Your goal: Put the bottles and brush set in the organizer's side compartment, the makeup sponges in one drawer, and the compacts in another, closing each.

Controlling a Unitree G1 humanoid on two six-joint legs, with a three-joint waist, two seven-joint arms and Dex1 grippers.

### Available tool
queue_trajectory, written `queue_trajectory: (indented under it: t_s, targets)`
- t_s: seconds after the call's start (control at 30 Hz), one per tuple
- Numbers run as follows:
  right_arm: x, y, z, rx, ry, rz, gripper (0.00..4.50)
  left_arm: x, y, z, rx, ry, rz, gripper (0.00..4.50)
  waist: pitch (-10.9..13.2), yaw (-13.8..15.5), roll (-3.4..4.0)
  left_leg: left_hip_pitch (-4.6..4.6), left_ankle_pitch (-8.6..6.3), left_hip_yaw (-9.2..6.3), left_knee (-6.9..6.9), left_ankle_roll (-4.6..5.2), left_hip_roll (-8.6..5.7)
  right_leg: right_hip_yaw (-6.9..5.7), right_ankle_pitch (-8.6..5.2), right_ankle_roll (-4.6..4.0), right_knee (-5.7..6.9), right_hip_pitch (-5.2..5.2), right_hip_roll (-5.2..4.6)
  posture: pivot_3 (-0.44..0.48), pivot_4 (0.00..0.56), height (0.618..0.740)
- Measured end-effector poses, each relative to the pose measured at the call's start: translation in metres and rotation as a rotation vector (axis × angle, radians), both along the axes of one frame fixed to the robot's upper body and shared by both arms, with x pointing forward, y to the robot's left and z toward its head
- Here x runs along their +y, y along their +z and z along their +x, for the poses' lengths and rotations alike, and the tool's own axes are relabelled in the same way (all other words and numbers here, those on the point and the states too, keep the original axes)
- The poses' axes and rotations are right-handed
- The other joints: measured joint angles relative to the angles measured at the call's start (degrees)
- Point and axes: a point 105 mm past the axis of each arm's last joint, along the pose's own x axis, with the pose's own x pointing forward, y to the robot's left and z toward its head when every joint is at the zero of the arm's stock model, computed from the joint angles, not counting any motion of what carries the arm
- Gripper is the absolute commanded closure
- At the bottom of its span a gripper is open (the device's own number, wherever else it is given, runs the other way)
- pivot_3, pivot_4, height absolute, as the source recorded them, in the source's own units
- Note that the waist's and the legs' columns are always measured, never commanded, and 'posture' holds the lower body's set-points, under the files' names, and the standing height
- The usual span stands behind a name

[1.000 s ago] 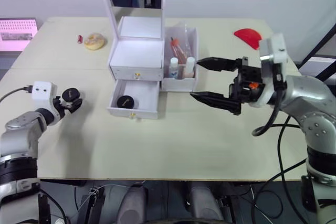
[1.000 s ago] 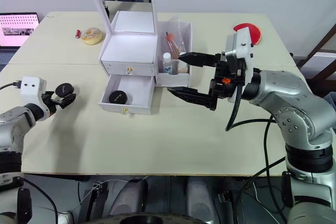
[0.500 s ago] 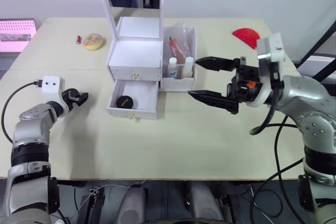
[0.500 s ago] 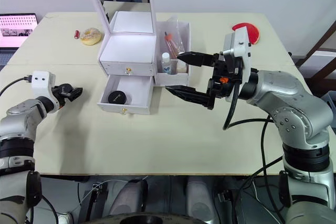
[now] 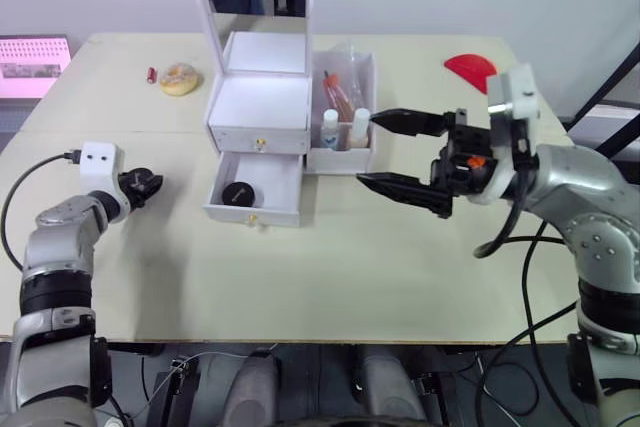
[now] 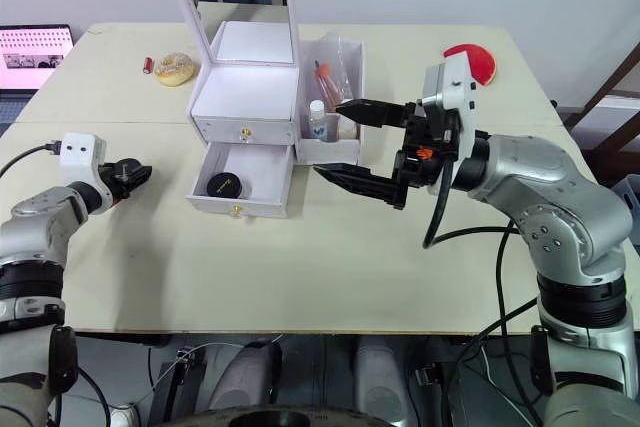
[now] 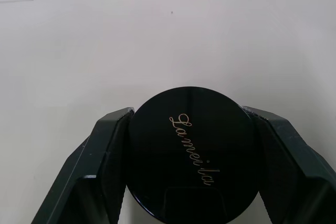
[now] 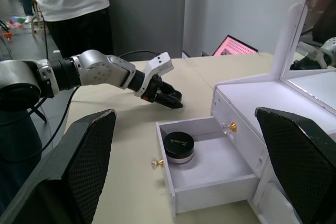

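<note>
The left gripper (image 7: 189,171), moved onto a black compact (image 7: 191,153) on the table, has just closed on it; right gripper (image 5: 400,152) spread wide.

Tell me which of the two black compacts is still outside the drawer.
The compact clamped in the left gripper, still standing on the table. The other compact already lies in the open lower drawer.

Looks like a robot lab: bare table (image 5: 300,277), cables (image 5: 520,247) dangling, laptop (image 6: 35,47), person (image 8: 68,3) standing by.
</note>
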Motion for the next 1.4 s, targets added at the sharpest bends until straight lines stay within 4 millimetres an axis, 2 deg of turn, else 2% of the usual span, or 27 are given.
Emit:
queue_trajectory:
  t_s: [0.17, 0.27, 0.37, 0.47, 0.57, 0.67, 0.77, 0.93, 1.13, 1.4]
  targets:
    - [0.002, -0.002, 0.000, 0.005, 0.001, -0.005, 0.00, -0.006, 0.010, 0.001, -0.015, -0.018, 0.022, 1.83, 0.00, 0.03, 0.00, -0.02, 0.00, 0.00, 0.00, 0.00, 0.00, 0.00, 0.00, 0.00, -0.01, 0.00, 0.00, 0.000, 0.150, 0.739]
    - [0.001, -0.003, 0.001, 0.008, -0.003, -0.007, 0.00, -0.021, 0.033, 0.003, -0.098, -0.090, 0.023, 1.83, 0.00, 0.09, 0.00, -0.05, 0.00, 0.00, -0.01, 0.00, 0.00, 0.00, 0.00, 0.00, -0.05, 0.00, 0.00, 0.000, 0.150, 0.739]
    - [0.000, -0.009, 0.001, 0.024, -0.014, -0.014, 0.00, -0.040, 0.058, -0.007, -0.174, -0.230, 0.029, 1.83, 0.01, -0.03, 0.01, -0.05, 0.00, 0.00, -0.06, 0.00, 0.00, 0.00, -0.02, 0.01, -0.08, -0.03, -0.01, 0.000, 0.150, 0.739]
    - [-0.001, -0.011, 0.001, 0.028, -0.023, -0.018, 0.00, -0.061, 0.070, -0.027, -0.171, -0.413, -0.004, 1.83, 0.02, -0.36, 0.03, -0.03, 0.00, 0.01, -0.11, 0.00, 0.01, 0.01, -0.11, -0.15, -0.03, -0.10, 0.00, 0.000, 0.150, 0.739]
    - [-0.003, -0.014, 0.003, 0.036, -0.041, -0.022, 0.00, -0.102, 0.083, -0.057, -0.115, -0.722, -0.076, 1.83, 0.05, -0.12, 0.06, -0.09, 0.00, 0.00, -0.07, 0.00, 0.01, 0.01, -0.16, -0.22, -0.03, -0.12, 0.00, 0.000, 0.150, 0.739]
    - [-0.002, -0.014, 0.004, 0.035, -0.050, -0.020, 0.00, -0.133, 0.097, -0.065, -0.111, -0.918, -0.083, 1.83, 0.07, 0.47, 0.10, -0.07, 0.00, -0.01, 0.05, 0.00, 0.00, 0.01, -0.15, -0.22, -0.04, 0.00, 0.00, 0.000, 0.150, 0.739]
    - [-0.002, -0.015, 0.004, 0.029, -0.065, -0.023, 0.00, -0.156, 0.093, -0.062, -0.073, -1.040, -0.053, 1.83, 0.07, 0.09, 0.10, -0.01, 0.00, 0.00, 0.08, 0.00, -0.01, 0.01, -0.15, -0.22, -0.06, 0.07, 0.00, 0.000, 0.150, 0.739]
    - [-0.003, -0.017, 0.002, 0.025, -0.097, -0.018, 0.00, -0.172, 0.065, -0.045, 0.023, -1.142, 0.014, 1.83, 0.09, -0.17, 0.14, -0.03, 0.01, -0.01, -0.08, 0.02, 0.00, 0.01, -0.13, -0.25, -0.04, -0.06, 0.06, 0.000, 0.150, 0.739]
    - [-0.005, -0.018, -0.003, 0.016, -0.136, -0.010, 0.00, -0.187, 0.063, -0.027, 0.021, -1.215, 0.044, 1.83, 0.09, 0.09, 0.13, -0.18, 0.00, -0.01, -0.03, 0.02, 0.00, 0.02, -0.15, -0.20, -0.14, -0.10, 0.05, 0.000, 0.150, 0.739]
    - [-0.007, -0.020, -0.006, 0.021, -0.173, 0.002, 0.00, -0.197, 0.047, -0.025, 0.077, -1.283, 0.043, 1.83, 0.09, -0.07, 0.14, -0.12, 0.01, -0.02, -0.02, 0.02, 0.00, 0.02, -0.15, -0.21, -0.05, -0.10, 0.05, 0.000, 0.150, 0.739]
